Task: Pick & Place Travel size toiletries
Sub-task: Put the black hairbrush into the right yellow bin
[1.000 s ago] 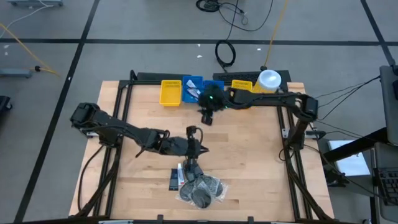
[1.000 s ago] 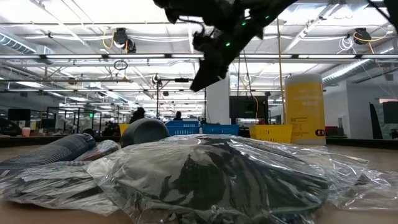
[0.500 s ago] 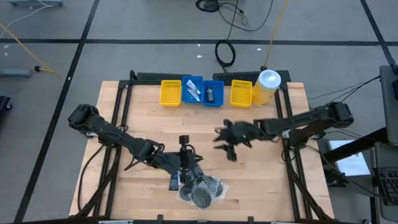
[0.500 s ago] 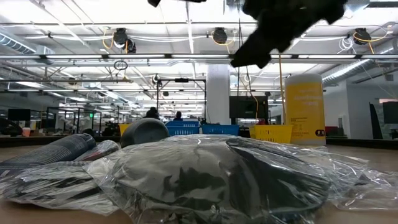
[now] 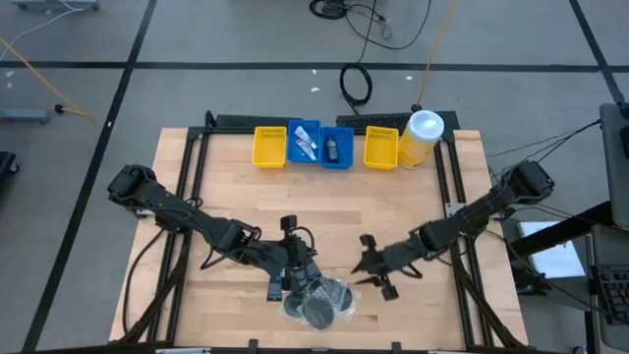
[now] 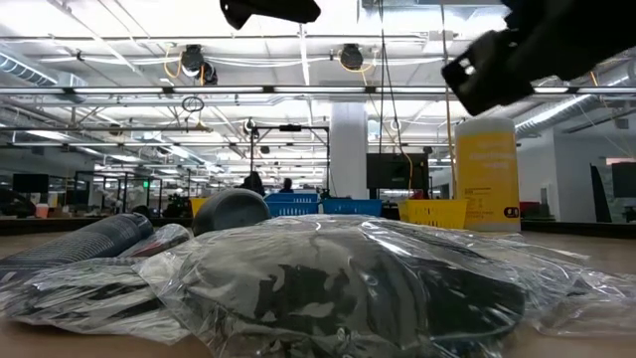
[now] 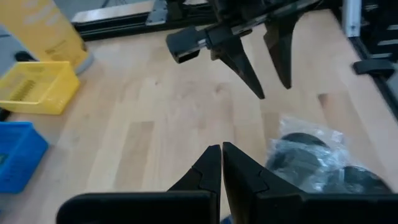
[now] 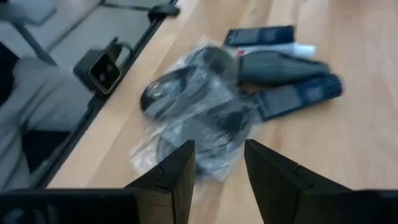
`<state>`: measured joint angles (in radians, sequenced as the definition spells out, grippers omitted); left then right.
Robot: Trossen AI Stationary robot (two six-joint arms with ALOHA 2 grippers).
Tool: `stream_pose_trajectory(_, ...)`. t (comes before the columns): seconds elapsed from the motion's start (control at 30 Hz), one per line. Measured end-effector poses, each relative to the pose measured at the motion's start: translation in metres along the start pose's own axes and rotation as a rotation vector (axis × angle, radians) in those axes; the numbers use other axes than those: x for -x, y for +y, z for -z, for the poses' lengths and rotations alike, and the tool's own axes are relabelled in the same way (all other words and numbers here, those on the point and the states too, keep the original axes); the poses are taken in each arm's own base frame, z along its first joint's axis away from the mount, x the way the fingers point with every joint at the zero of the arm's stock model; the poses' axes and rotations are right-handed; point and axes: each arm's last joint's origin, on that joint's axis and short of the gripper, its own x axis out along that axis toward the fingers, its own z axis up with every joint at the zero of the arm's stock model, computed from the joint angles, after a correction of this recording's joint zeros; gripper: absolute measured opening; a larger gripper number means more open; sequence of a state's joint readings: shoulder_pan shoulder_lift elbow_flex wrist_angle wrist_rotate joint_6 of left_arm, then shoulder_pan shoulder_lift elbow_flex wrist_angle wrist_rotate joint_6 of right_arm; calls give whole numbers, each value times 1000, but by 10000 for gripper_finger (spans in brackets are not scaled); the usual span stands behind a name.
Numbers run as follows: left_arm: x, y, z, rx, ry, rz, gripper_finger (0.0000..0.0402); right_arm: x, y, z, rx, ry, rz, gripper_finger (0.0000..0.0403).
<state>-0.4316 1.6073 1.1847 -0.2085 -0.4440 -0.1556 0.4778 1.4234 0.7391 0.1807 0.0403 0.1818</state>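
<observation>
So my left hand (image 5: 300, 267) was sitting well above the counter (image 5: 393, 211), right at the edge of the toiletry pile, with its fingers (image 7: 211, 163) pinched together on nothing. My right hand (image 5: 373, 272) hung just to the right of the pile with its fingers (image 8: 180, 163) spread apart, empty too. The pile itself sat near the front edge of the counter: a crinkly clear bag of dark mesh puffs (image 5: 319, 298), with a flat dark packet (image 8: 260, 36), a thin white tube (image 8: 273, 48) and a couple of dark bottles (image 8: 297, 94) lying just beside it. Over at the back edge, the blue bins (image 5: 320, 145) had a white tube (image 5: 306, 146) in one and a small dark bottle (image 5: 332, 150) in the other, with yellow bins (image 5: 269, 147) either side and the big yellow canister (image 5: 420, 138) at the right end.
</observation>
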Motion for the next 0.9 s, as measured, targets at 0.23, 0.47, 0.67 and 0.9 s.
stream_pose_trajectory(0.23, 0, -2, 1, 2, 20, 83, 19, -18, 28, 25, 57, 76, 95, 132)
stream_pose_trajectory(0.47, -3, -4, 3, 24, 25, 89, 19, -33, 40, 40, 129, 71, 166, 132)
stream_pose_trajectory(0.67, -8, -4, 13, 90, 20, 104, 19, -45, 42, 51, 192, 88, 195, 132)
stream_pose_trajectory(0.9, -17, -3, 36, 182, -27, 112, 19, -57, 41, 55, 265, 44, 237, 132)
